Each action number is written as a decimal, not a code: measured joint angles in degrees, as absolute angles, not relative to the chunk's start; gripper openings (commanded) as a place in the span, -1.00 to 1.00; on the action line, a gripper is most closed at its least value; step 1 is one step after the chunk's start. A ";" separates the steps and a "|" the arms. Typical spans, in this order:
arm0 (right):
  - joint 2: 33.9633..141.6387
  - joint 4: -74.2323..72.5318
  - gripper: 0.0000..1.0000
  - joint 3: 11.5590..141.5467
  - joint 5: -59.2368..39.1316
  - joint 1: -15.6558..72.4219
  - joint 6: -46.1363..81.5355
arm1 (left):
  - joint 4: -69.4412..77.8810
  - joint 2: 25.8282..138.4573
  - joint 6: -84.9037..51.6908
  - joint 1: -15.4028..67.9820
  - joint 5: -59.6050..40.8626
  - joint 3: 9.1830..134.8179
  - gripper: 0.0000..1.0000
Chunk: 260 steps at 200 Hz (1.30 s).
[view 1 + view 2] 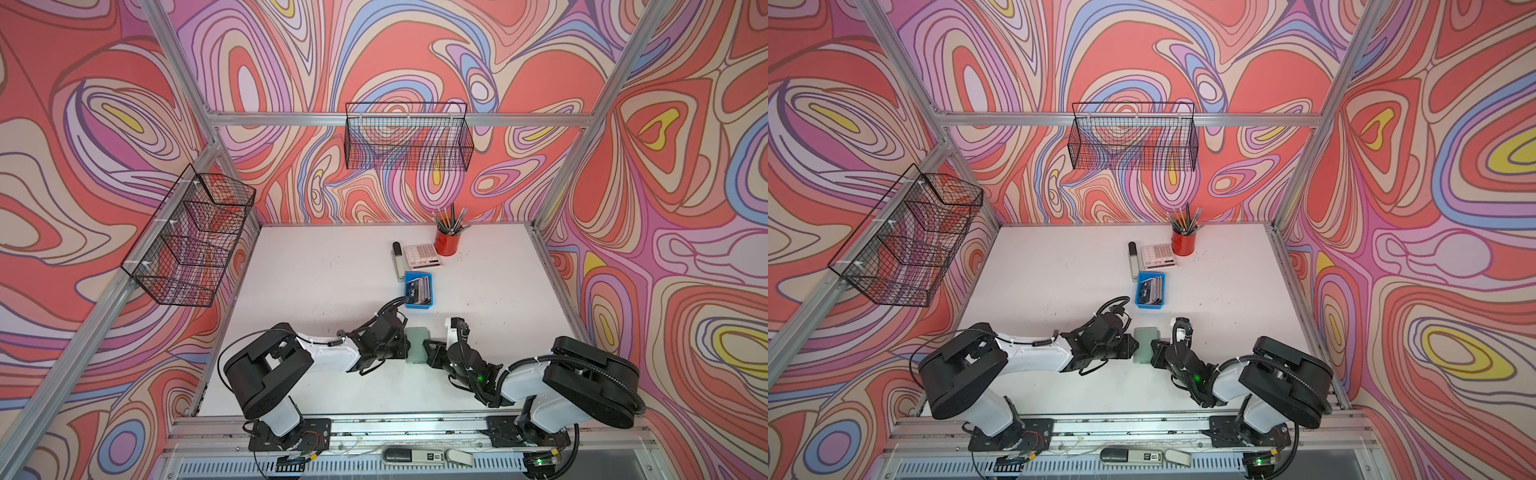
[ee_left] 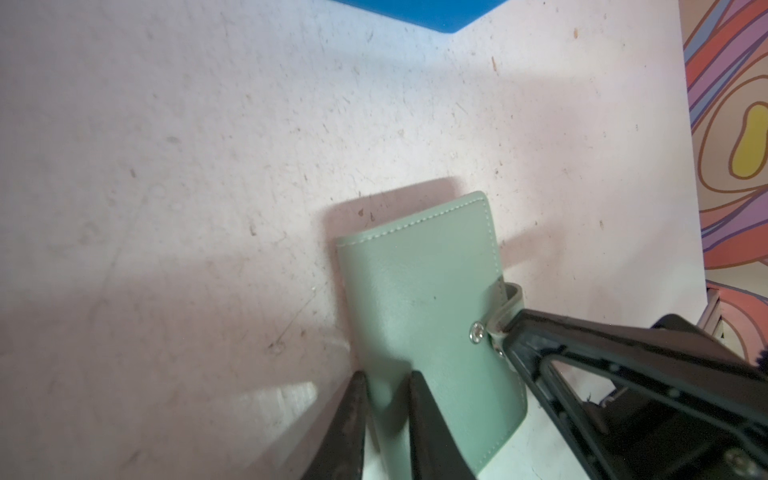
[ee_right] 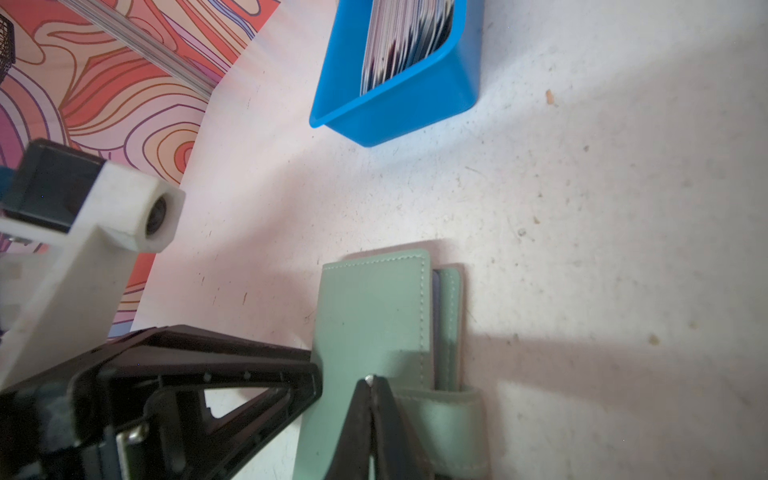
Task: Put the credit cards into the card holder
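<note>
Near the desk's (image 1: 332,291) front edge the card holder (image 1: 415,345) lies flat. The left pincer (image 2: 388,399) clamps its spine side to steady it, while the right pincer (image 3: 371,386), tips together, pinches the snap tab (image 3: 449,411), likely to open it. Behind, credit cards (image 1: 419,286) sit in the blue tray (image 1: 417,306).

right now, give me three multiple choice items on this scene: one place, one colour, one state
1. The credit cards are: A in a drawer B in the blue tray C in a glass jar
2. The pencil cup is: A red B green C white
3. The card holder's snap tab is: A fastened B off its stud, pinched by the right gripper C cut off
B, cards stand in the tray; A, red in both top views; B, the left wrist view shows the bare stud.
</note>
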<state>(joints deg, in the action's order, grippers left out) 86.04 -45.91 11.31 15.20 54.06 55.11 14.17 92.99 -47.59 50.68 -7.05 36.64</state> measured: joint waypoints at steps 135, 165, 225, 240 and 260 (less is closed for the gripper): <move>87.79 -45.52 -1.00 14.28 17.12 54.02 53.41 | 14.15 92.99 -47.57 50.68 -7.05 36.64 -0.57; 89.49 -46.96 -1.00 14.24 17.02 54.02 53.60 | 14.15 92.99 -47.57 50.68 -7.05 36.64 -0.57; 90.30 -50.72 -1.00 12.51 16.34 54.00 54.59 | 14.15 92.99 -47.59 50.68 -7.05 36.64 -0.57; 90.30 -51.18 -1.00 12.23 16.03 54.00 54.78 | 14.15 92.99 -47.59 50.68 -7.05 36.64 -0.58; 90.35 -51.86 -1.00 11.99 15.57 54.00 54.98 | 14.15 92.99 -47.57 50.68 -7.07 36.64 -0.58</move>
